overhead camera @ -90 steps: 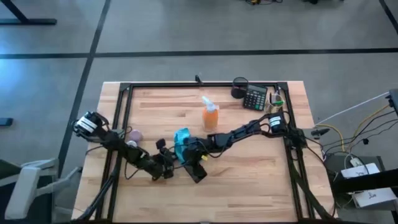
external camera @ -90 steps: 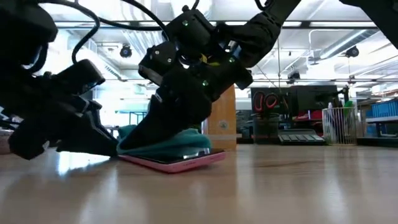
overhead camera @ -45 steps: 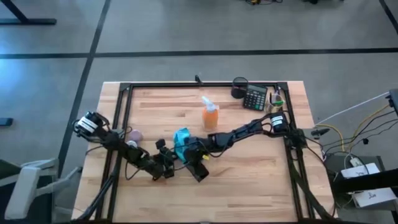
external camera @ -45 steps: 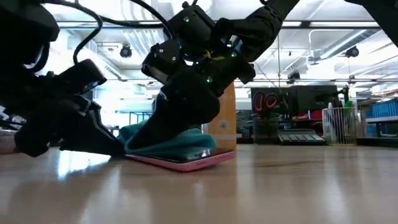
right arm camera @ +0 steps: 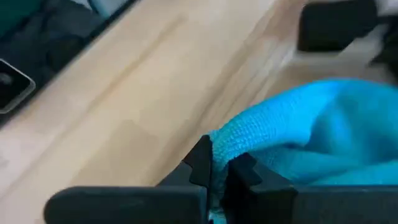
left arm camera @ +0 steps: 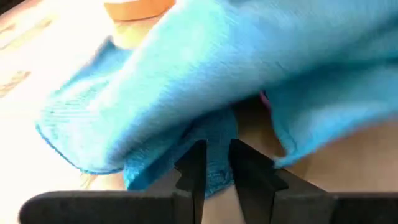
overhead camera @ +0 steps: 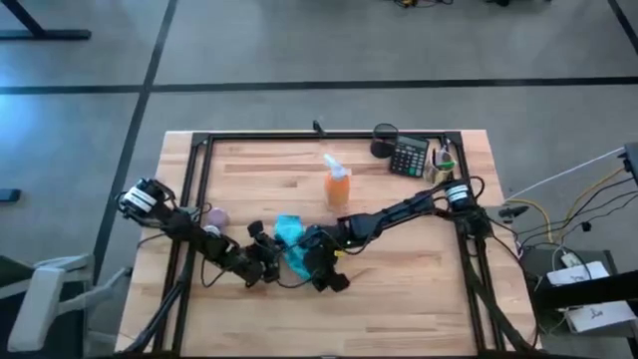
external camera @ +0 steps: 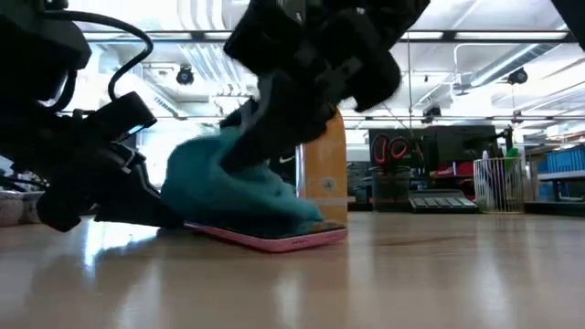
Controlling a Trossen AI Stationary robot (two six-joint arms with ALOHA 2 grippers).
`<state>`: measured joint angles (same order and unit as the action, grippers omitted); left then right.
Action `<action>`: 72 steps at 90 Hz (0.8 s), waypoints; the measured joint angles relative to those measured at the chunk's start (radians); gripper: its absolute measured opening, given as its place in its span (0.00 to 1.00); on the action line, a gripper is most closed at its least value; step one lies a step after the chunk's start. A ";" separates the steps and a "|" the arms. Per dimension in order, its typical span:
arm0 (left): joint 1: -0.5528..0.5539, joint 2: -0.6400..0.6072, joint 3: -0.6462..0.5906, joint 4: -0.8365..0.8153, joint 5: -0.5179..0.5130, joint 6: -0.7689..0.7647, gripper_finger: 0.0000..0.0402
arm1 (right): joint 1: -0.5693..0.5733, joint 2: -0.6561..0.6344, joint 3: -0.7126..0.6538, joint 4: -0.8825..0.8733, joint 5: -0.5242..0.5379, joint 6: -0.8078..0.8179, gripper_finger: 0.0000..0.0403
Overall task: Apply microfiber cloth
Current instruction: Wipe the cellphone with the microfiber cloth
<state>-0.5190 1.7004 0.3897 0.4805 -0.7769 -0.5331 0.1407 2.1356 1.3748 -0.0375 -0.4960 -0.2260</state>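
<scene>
Low view: right hand [external camera: 274,137] pinches cloth [external camera: 233,187] over phone [external camera: 274,239], wipe underway, unfinished; left hand [overhead camera: 267,271], fingers nearly closed, just beside phone.

1. The right arm reaches in from the table's right edge, stretched diagonally toward the middle-left, wrist low.
2. The right gripper [overhead camera: 317,261] points down at the tabletop, fingers [right arm camera: 200,163] pinched together on the cloth [right arm camera: 311,130].
3. The left arm comes from the left edge, bent and lying low along the table.
4. The left gripper [overhead camera: 267,267] sits just beside the right one, near the table surface, fingers [left arm camera: 193,168] nearly closed, a narrow gap between them.
</scene>
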 joint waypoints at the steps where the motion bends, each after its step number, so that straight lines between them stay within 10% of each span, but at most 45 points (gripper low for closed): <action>1: 0.000 0.000 0.000 0.000 0.000 0.000 0.15 | 0.000 0.006 -0.001 0.003 0.002 0.002 0.00; 46: 0.067 -0.002 0.024 0.007 0.013 0.147 0.15 | -0.069 0.035 0.012 0.080 0.239 -0.022 0.00; 72: 0.169 -0.268 0.021 -0.216 0.258 0.285 0.15 | -0.100 -0.063 0.014 0.013 0.234 -0.048 0.00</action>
<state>-0.3502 1.4322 0.4110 0.2646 -0.5189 -0.2483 0.0405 2.0722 1.3887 -0.0245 -0.2617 -0.2742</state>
